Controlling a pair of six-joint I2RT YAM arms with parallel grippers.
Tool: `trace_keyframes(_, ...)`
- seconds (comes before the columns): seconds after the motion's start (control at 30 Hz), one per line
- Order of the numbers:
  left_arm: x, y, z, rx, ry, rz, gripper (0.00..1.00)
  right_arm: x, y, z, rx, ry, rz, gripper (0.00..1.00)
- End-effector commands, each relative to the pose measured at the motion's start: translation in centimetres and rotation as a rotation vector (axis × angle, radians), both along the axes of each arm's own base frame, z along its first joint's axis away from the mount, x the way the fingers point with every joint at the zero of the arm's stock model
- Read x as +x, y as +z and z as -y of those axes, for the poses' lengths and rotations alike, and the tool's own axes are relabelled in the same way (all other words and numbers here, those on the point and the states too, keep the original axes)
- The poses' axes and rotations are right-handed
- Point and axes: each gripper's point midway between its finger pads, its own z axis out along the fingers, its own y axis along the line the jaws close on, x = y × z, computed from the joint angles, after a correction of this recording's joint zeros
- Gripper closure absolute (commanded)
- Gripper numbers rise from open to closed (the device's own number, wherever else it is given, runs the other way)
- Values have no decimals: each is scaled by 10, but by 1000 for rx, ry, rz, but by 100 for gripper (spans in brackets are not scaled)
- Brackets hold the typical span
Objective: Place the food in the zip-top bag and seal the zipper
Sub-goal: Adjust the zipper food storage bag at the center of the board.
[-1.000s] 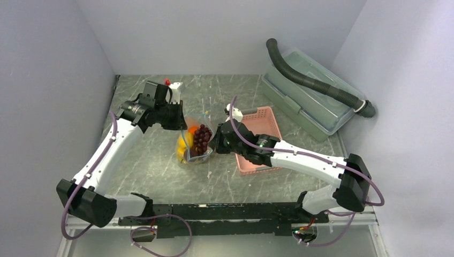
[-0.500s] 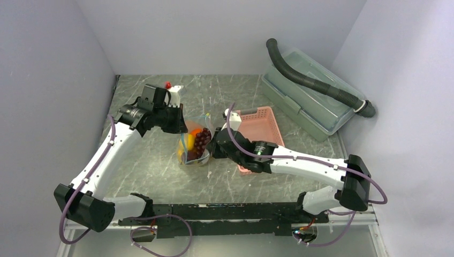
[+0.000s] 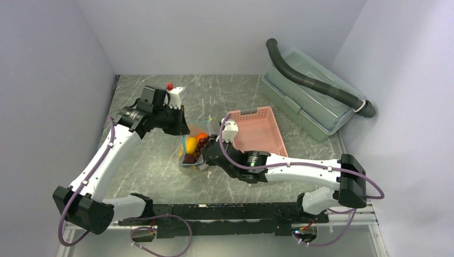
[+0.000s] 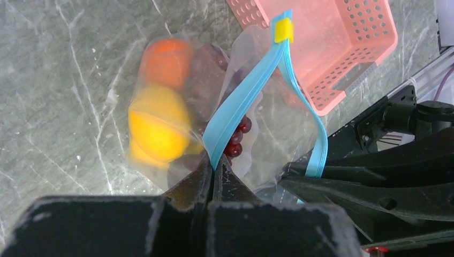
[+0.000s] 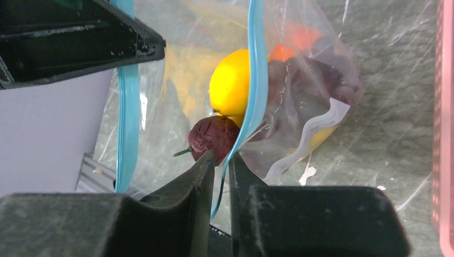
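**Top external view:** The zip-top bag (image 3: 190, 152) lies at frame centre on the table (image 3: 155, 166), left of the pink basket (image 3: 257, 134). Both grippers meet at its mouth.

**Left wrist view:** The left gripper (image 4: 213, 167) is clamped on the blue zipper (image 4: 241, 96). This view shows the strip's yellow tab (image 4: 282, 30).

**Right wrist view:** The right gripper (image 5: 219, 160) stands narrow with the zipper strip between its jaws; whether it grips cannot be told. Here a reddish-brown fruit (image 5: 211, 136) shows, and a white label (image 5: 321, 128), illegible.
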Motion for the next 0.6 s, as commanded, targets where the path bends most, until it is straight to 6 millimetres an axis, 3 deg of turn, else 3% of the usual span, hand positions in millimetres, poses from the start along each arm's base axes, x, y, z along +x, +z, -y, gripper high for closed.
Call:
trace_keyframes(0.0,1,13,10,-52,-69,79,100,10,24,1,28,-34,70,73)
trace_keyframes(0.23,-2,11,12,-63,-93,81,100,10,44,20,-45,12,164,53)
trace_keyframes(0.57,-7,16,17,-70,-135,92,100,19,75,48,-241,145,310,53)
